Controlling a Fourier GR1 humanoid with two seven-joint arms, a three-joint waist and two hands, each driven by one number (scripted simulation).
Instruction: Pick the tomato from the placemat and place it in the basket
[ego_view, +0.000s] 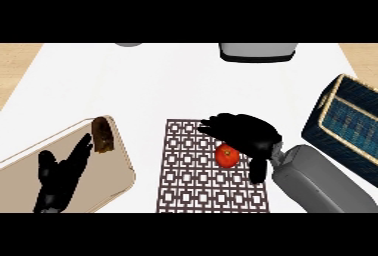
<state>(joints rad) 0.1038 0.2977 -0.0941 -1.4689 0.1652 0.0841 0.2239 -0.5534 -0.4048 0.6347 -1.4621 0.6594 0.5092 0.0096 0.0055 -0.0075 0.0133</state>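
A red tomato (227, 156) lies on the brown patterned placemat (193, 175) near the counter's front. My right hand (246, 132) hovers over the mat just behind and to the right of the tomato, fingers curved towards the left, thumb hanging down beside the fruit; the fingers do not close round it. The dark blue woven basket (353, 125) stands at the right edge, tilted. My left hand (63, 172) rests open at the lower left, fingers pointing up over the cutting board.
A pale wooden cutting board (111, 175) with a brown piece of food on it lies left of the mat. A grey appliance (257, 51) sits at the counter's far edge, and a small grey object (128, 44) at the far left.
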